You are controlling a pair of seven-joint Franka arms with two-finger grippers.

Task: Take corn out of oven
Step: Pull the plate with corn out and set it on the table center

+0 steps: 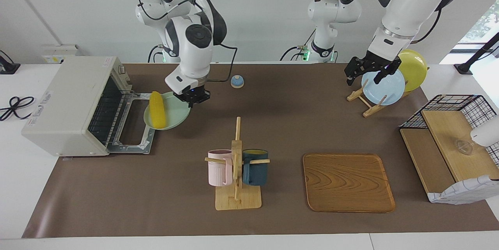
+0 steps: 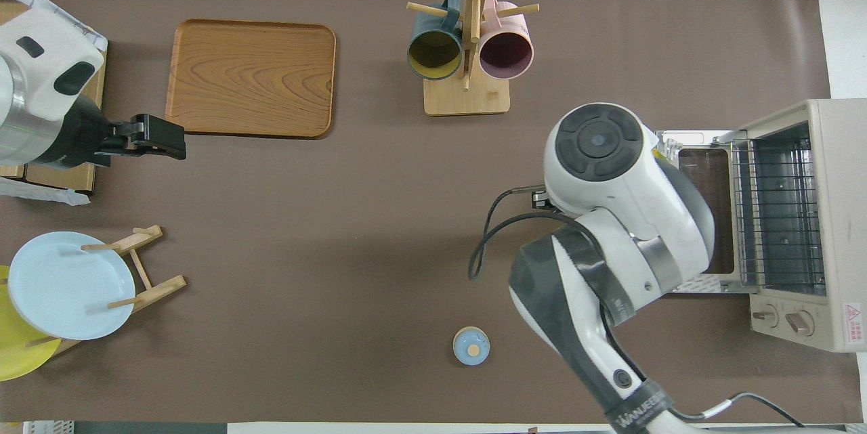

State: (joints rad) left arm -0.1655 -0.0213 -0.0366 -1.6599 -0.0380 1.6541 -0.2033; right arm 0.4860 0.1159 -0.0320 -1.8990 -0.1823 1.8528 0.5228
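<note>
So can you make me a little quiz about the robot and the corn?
1. True or false: the corn lies on a green plate in front of the oven.
2. Which gripper is at that plate's rim? A) left gripper B) right gripper
3. Fill in: the oven door is ____.

Key
1. True.
2. B; the left gripper hangs between the wooden tray and the blue plate in its rack.
3. Open, folded down flat on the table.

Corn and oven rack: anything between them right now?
Only the lowered oven door. In the facing view the corn lies on a green plate held by the right tool, over the door's edge.
</note>
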